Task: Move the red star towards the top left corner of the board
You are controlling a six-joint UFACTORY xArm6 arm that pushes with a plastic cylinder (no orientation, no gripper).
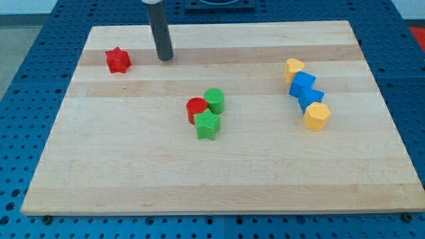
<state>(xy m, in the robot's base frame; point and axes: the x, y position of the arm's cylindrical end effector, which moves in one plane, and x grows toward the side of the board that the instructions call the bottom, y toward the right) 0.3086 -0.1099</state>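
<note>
The red star (117,60) lies near the top left of the wooden board (133,172). My tip (165,58) rests on the board to the right of the red star, a short gap apart from it, at about the same height in the view. The rod rises straight up out of the view's top.
A red cylinder (196,108), a green cylinder (214,100) and a green star (207,124) cluster at the board's middle. At the right, a yellow block (295,68), two blue blocks (303,84) (311,97) and another yellow block (317,115) form a diagonal chain.
</note>
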